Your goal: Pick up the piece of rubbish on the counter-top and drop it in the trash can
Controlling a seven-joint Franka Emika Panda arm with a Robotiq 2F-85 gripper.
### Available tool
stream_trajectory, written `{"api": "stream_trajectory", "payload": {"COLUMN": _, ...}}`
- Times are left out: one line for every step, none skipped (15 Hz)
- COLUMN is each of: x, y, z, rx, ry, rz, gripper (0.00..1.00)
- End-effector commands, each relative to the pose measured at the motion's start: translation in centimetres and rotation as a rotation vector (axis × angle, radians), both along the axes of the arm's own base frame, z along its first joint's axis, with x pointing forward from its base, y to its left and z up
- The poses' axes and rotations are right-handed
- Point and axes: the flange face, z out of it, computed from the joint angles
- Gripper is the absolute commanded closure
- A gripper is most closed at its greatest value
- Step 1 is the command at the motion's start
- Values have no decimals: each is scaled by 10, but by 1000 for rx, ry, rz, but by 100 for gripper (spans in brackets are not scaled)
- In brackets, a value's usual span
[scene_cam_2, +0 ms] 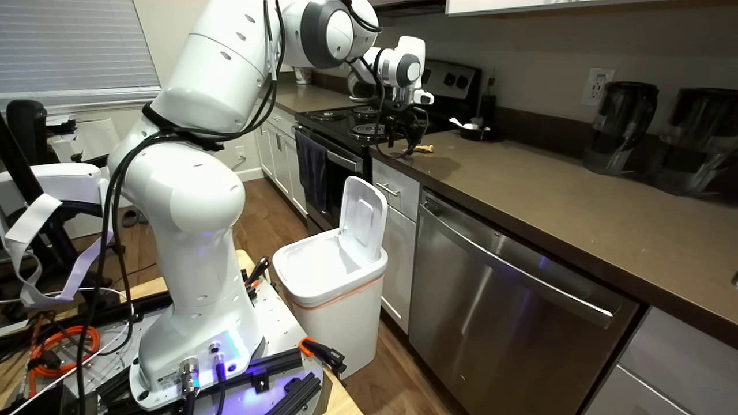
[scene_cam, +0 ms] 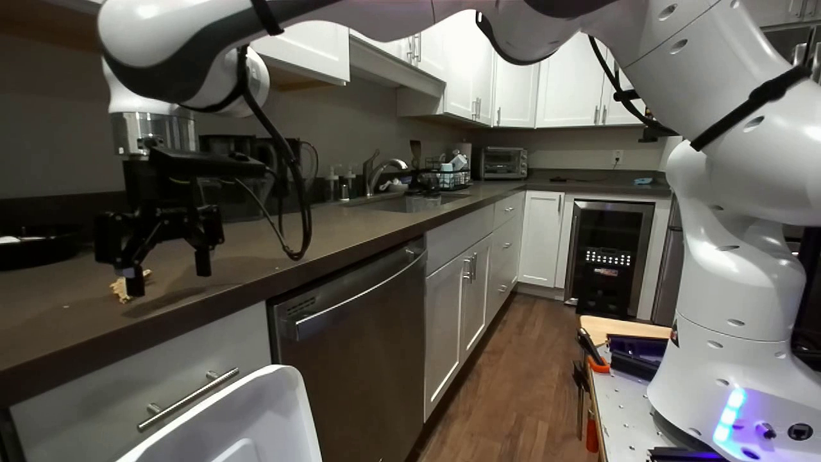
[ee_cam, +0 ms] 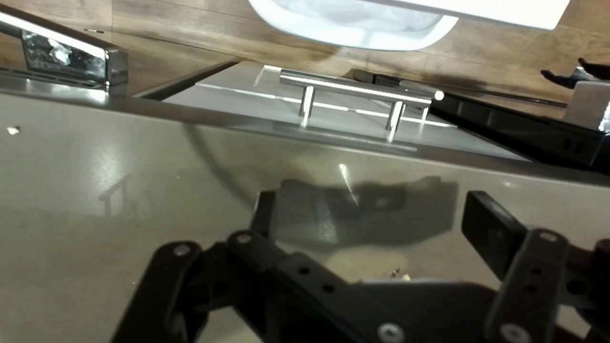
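The piece of rubbish [scene_cam: 120, 290], a small crumpled tan scrap, lies on the dark counter-top [scene_cam: 365, 234] near its front edge. It also shows in an exterior view [scene_cam_2: 425, 148]. In the wrist view the gripper body hides most of it; only tiny pale bits [ee_cam: 405, 277] show. My gripper [scene_cam: 169, 273] is open and empty, pointing down just above the counter-top. One finger partly covers the rubbish in that exterior view. In the wrist view the fingers [ee_cam: 374, 214] are wide apart. The white trash can [scene_cam_2: 297, 294] stands on the floor below, its lid raised.
A steel dishwasher [scene_cam_2: 490, 288] and a drawer with a bar handle [scene_cam: 189, 398] lie under the counter edge. A black stove [scene_cam_2: 346, 124] adjoins the counter. A dark bowl [scene_cam_2: 475, 132] and dark pitchers [scene_cam_2: 620, 129] stand toward the wall.
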Motion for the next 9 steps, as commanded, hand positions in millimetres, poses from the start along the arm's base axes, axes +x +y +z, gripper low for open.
{"api": "stream_trajectory", "payload": {"x": 1, "y": 2, "z": 1, "rx": 0, "ry": 1, "rz": 1, "gripper": 0}}
{"api": "stream_trajectory", "payload": {"x": 1, "y": 2, "z": 0, "rx": 0, "ry": 2, "rz": 1, "gripper": 0}}
{"api": "stream_trajectory", "payload": {"x": 1, "y": 2, "z": -1, "rx": 0, "ry": 3, "rz": 1, "gripper": 0}}
{"api": "stream_trajectory", "payload": {"x": 2, "y": 4, "z": -2, "rx": -3, "ry": -12, "rz": -3, "gripper": 0}}
{"api": "stream_trajectory", "payload": {"x": 4, "y": 6, "z": -2, "rx": -7, "ry": -13, "rz": -7, "gripper": 0}}
{"api": "stream_trajectory", "payload": {"x": 4, "y": 8, "z": 1, "rx": -9, "ry": -9, "rz": -10, "gripper": 0}}
{"api": "stream_trajectory", "payload": {"x": 6, "y": 12, "z": 4, "rx": -6, "ry": -16, "rz": -16, "gripper": 0}}
{"api": "stream_trajectory", "payload": {"x": 8, "y": 15, "z": 6, "rx": 5, "ry": -28, "rz": -24, "gripper": 0}}
{"api": "stream_trajectory", "payload": {"x": 11, "y": 20, "z": 6, "rx": 7, "ry": -50, "rz": -32, "gripper": 0}}
